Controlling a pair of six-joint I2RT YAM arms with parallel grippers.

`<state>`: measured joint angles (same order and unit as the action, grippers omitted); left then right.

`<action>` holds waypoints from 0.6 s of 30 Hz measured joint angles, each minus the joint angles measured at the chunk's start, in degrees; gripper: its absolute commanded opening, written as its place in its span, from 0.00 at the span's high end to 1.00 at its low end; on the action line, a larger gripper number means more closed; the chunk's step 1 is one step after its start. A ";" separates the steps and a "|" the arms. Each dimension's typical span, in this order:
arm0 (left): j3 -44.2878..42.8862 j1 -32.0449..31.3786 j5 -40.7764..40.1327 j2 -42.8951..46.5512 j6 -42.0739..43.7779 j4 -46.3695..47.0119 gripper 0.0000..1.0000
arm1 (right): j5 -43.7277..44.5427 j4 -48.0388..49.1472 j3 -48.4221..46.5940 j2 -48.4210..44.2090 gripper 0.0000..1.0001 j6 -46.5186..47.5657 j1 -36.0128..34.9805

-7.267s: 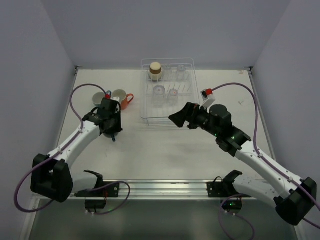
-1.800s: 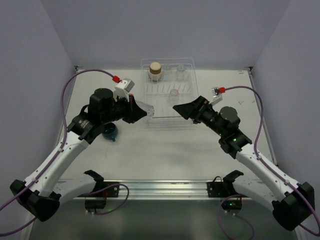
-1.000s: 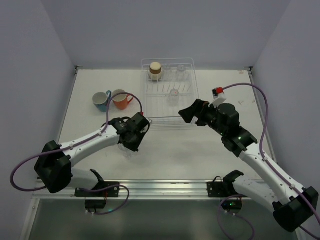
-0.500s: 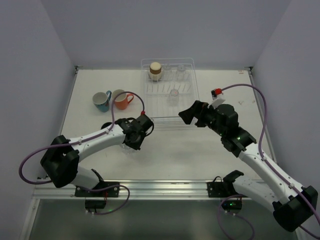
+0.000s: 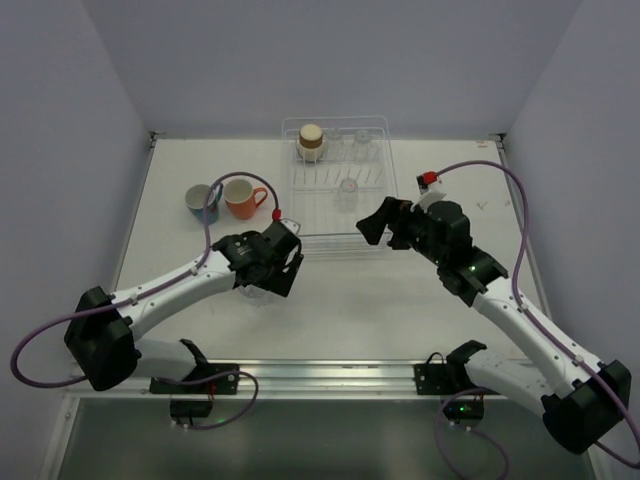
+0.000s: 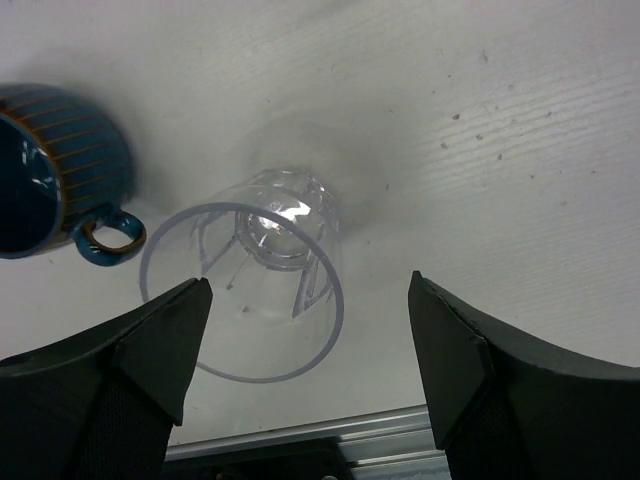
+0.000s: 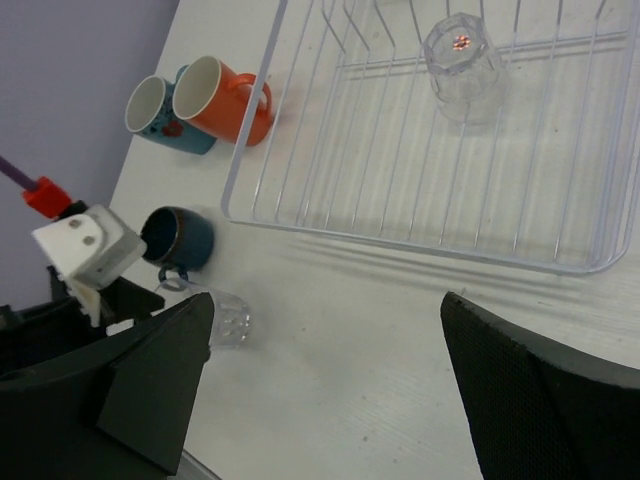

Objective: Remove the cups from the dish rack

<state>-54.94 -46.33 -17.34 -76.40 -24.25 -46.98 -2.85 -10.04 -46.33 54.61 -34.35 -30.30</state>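
Clear tumbler (image 6: pixel 255 285) stands upright, mouth up, on the table (image 5: pixel 340 300), at about 7 o'clock from the dish rack (image 5: pixel 318 215). A dark blue mug (image 6: pixel 50 170) sits just beside it, at its 10 o'clock in the left wrist view; the two appear apart.

Left gripper (image 6: pixel 308 290): jaws wide, one over the tumbler's mouth and one outside it, touching neither wall. Reads as a set-down completed, the opening kept wide so a lift-off won't tip the glass.

Orange mug (image 5: pixel 240 200) and light blue mug (image 5: pixel 200 200) stand side by side at 9 o'clock of the rack, out of the arms' lanes.

In the rack: an inverted tumbler (image 7: pixel 462 65) near centre and a brown cup (image 5: pixel 311 142) at the 11 o'clock corner, so at least two are left to unload.

Right gripper (image 7: pixel 327 300): jaws wide, holding nothing, at the rack's 5 o'clock corner, facing in. Probably staged for the inverted tumbler.
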 measured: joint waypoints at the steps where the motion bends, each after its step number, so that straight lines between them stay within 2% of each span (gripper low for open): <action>1: -1.07 0.02 -0.35 0.61 -0.13 -0.74 0.12 | 0.52 -0.26 -0.96 1.03 0.07 0.50 0.00; 3: -3.89 0.00 -1.01 2.08 -0.20 -1.29 0.11 | 1.57 -1.40 -3.74 3.65 0.11 1.64 0.00; 4: -5.57 0.00 -1.20 2.89 -0.17 -1.40 0.10 | 2.19 -1.90 -5.42 5.31 0.17 2.32 0.00; 7: -9.62 0.00 -1.53 5.90 -0.07 -0.59 0.07 | 4.22 -2.97 -10.69 10.75 0.21 4.17 0.00; 13: -11.89 0.00 -1.03 14.71 2.14 6.69 0.03 | 9.29 -6.12 -21.24 24.33 0.23 7.85 -0.07; 18: -8.11 0.02 -0.85 21.99 4.02 17.03 0.00 | 12.63 -10.36 -32.59 36.65 0.23 11.15 -0.44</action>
<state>-63.05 -46.30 -18.20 -54.41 -20.23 -29.95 9.78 -20.40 -78.91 91.26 -23.20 -30.74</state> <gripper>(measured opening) 0.996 0.771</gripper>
